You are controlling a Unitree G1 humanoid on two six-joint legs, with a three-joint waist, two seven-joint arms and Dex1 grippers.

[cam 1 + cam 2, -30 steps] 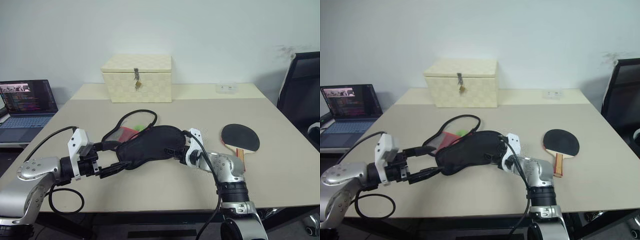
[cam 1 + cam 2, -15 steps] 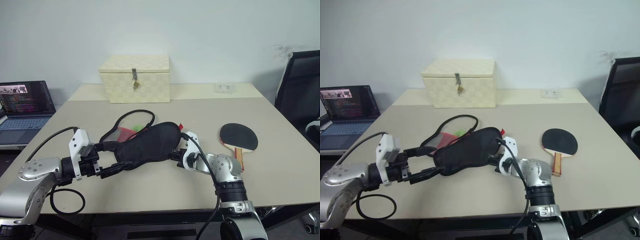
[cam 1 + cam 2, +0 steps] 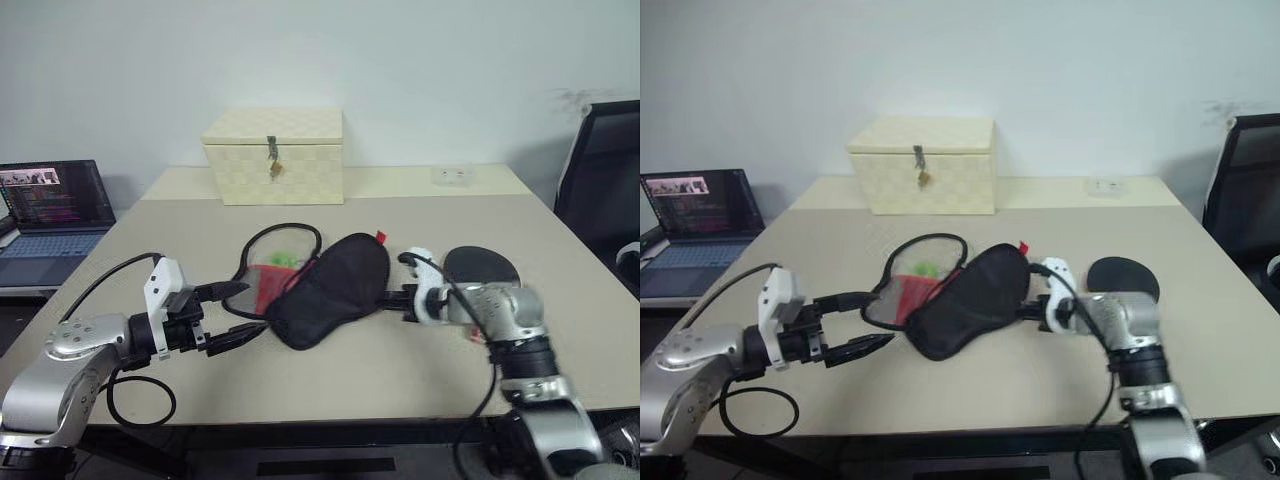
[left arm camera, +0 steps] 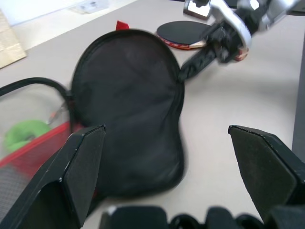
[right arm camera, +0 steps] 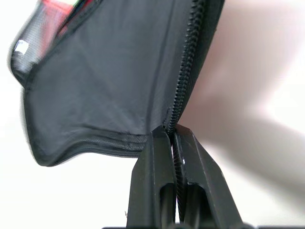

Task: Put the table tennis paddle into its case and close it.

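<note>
The case (image 3: 335, 290) lies mid-table, unzipped. Its black flap is lifted and tilted, and its red mesh panel (image 3: 264, 285) lies flat to the left with a green ring (image 4: 24, 136) behind it. My right gripper (image 5: 174, 131) is shut on the flap's zipper edge (image 3: 388, 297). To the case's left, my left gripper (image 3: 236, 314) stands open, its fingertips on either side of the case's near end without pinching it. The table tennis paddle (image 3: 1122, 272) lies black face up on the table, right of the case and partly behind my right arm.
A cream checkered box (image 3: 274, 155) with a metal latch stands at the back of the table (image 3: 400, 370). An open laptop (image 3: 55, 200) sits far left and a black chair (image 3: 600, 170) far right. A small white object (image 3: 452, 176) lies at the back right.
My right gripper has shut on the flap's edge and moved right with it. This dragged the black flap right and uncovered the red mesh panel. The left arm stayed put.
</note>
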